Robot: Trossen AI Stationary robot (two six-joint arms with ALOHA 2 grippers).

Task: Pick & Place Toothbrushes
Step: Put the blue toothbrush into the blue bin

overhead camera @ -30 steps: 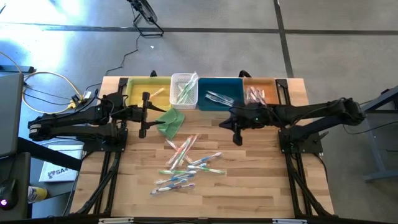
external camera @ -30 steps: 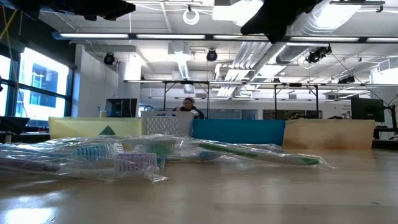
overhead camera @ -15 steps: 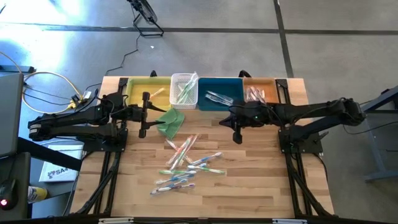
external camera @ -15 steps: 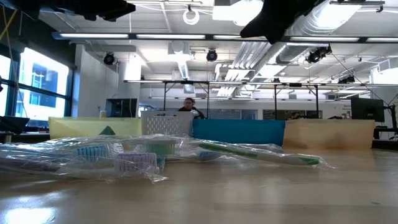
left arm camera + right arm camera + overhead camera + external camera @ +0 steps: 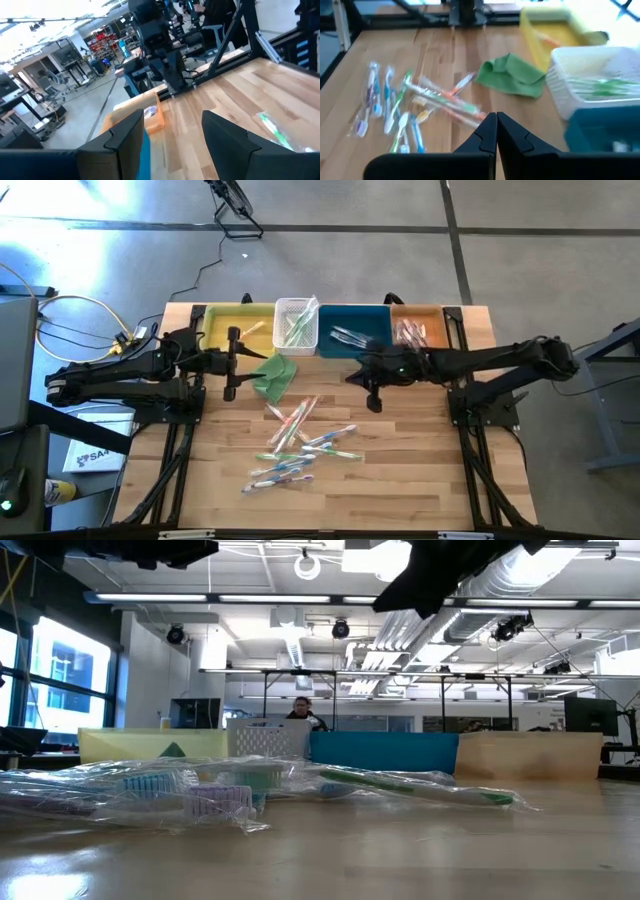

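PROGRESS: partly done | SORTED: a few toothbrushes lie in yellow bin (image 5: 240,328), white basket (image 5: 296,322), blue bin (image 5: 352,331), orange bin (image 5: 416,328) along counter's (image 5: 420,470) far edge | LEFT: loose toothbrushes (image 5: 300,442) piled mid-counter | left pincer (image 5: 231,365) half open, empty, beside green cloth (image 5: 274,375) | right pincer (image 5: 375,402) closed, empty, above counter past the bins.

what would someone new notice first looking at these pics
Probably the loose pile of wrapped toothbrushes in the middle of the wooden table, and the row of coloured bins along its far edge. Next, the shut right gripper above the table just right of the pile, and a folded green cloth by the open left gripper.
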